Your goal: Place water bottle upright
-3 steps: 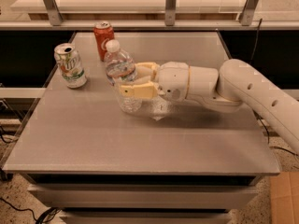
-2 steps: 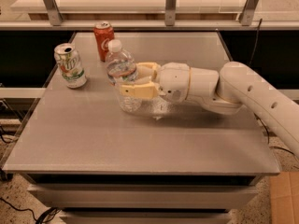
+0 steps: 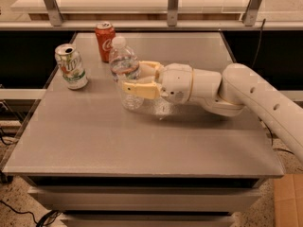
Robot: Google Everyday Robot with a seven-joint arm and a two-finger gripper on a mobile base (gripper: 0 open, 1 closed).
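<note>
The water bottle (image 3: 124, 63) is clear and ribbed, with a white cap and a label band. It stands upright on the grey table (image 3: 142, 136), left of centre, with its base on or just above the surface. My gripper (image 3: 133, 76) reaches in from the right. One tan finger (image 3: 141, 90) is on the bottle's near side and the other is on its far side, open around its middle. The white arm (image 3: 246, 91) stretches off to the right edge.
A red cola can (image 3: 104, 40) stands just behind the bottle at the back left. A green-and-white soda can (image 3: 71, 66) stands to its left near the table's left edge. A railed shelf (image 3: 170, 4) runs behind the table.
My gripper has opened. The bottle stays between the fingers at the same place and looks slightly more upright.
</note>
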